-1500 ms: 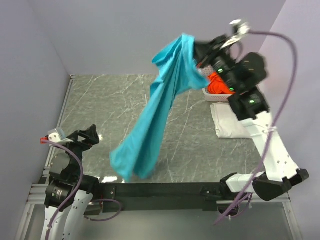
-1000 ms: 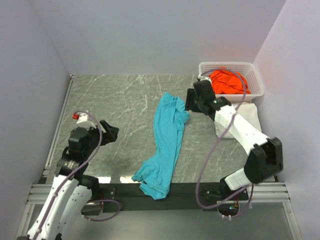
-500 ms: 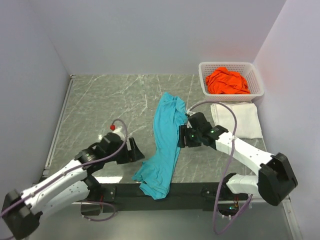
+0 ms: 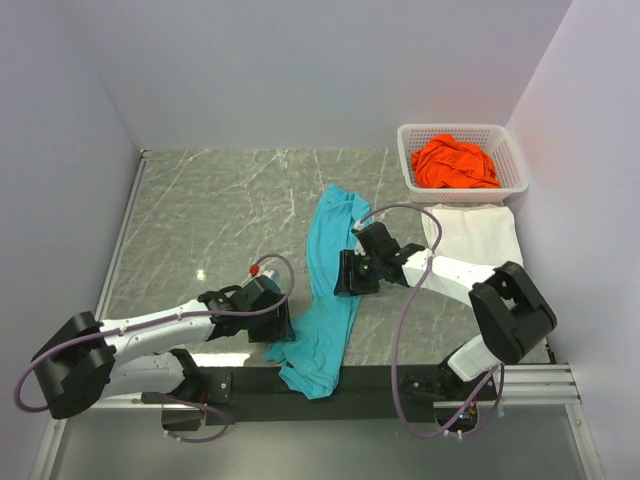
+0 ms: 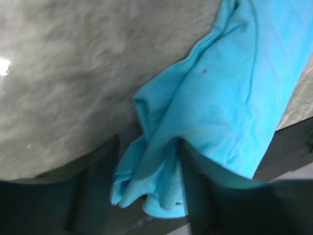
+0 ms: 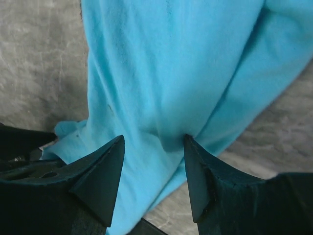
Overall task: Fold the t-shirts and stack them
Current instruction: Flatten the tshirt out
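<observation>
Moved: a second and a half ago the right arm held the teal shirt (image 4: 335, 270) high in the air; it now lies on the table (image 4: 220, 200) as a long rumpled strip, and both arms have come down low to it, one from each side
Teal shirt: runs from mid-table toward the near edge, its lower end draped over the black rail (image 4: 360, 380) between the arm bases; it is bunched lengthwise rather than spread, so it looks unready for any fold
Left gripper (image 5: 146, 142): at the strip's lower left corner; fingers a moderate way apart, astride a crumpled fold of hem; cloth sits between them but no pinch shows yet; likely placed there to take one corner
Right gripper (image 6: 154, 139): low over the middle of the strip, reaching in from the right; fingers fairly wide, tips down on the cloth with a ridge of it between them; nothing clamped; probably after the opposite edge, so the pair can pull the shirt flat
White shirt (image 4: 470, 235): folded flat at the right, just in front of the basket; it looks like the base of the stack
Orange shirt (image 4: 455, 162): heaped in the white basket (image 4: 455, 130), well apart from both grippers
Stage: early, by my judgement; one shirt folded, one being spread, one waiting
Risk: either gripper may catch several layers of the bunch; that would drag the strip rather than open it
</observation>
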Tool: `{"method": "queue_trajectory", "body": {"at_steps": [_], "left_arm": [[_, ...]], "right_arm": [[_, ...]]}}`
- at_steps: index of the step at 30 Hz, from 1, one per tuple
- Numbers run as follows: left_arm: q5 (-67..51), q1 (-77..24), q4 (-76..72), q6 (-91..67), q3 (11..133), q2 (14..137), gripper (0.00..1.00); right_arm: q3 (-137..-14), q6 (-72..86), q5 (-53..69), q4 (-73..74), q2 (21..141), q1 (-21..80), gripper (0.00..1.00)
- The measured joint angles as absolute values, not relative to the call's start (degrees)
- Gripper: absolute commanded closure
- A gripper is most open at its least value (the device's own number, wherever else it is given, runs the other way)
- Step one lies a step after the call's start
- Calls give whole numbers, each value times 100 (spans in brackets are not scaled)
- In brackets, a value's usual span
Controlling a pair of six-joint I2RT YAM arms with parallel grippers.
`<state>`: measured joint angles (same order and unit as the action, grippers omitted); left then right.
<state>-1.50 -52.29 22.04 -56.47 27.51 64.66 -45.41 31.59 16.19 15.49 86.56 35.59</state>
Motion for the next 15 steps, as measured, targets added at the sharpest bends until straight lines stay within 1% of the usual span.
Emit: {"method": "queue_trajectory", "body": {"at_steps": [2,3,5,6,8,11,15], "left_arm": [[-148,-5293,2134,-5638,2873,6683,57],[-154,-5321,2084,-5627,2923,6820,72],[-156,-5365,2069,-5614,2993,7039,95],[-154,-5378,2095,-5592,3039,7124,99],[-62,-5391,2259,-5516,3194,7164,99],[423,-5363,2808,-5408,3662,7120,99],[1372,-4919,3752,-5100,4668,6810,99]], "right_arm": [[-4613,3214,1658,1474,8855,3562,41],[-4644,3225,1671,1444,8945,3564,41],[-4727,3264,1704,1409,9150,3564,41],[-4803,3299,1734,1413,9242,3564,41],[-4965,3306,1675,1428,9367,3564,41],[-5264,3297,1468,1483,9588,3531,41],[-5485,3297,1076,1503,9664,3253,41]]}}
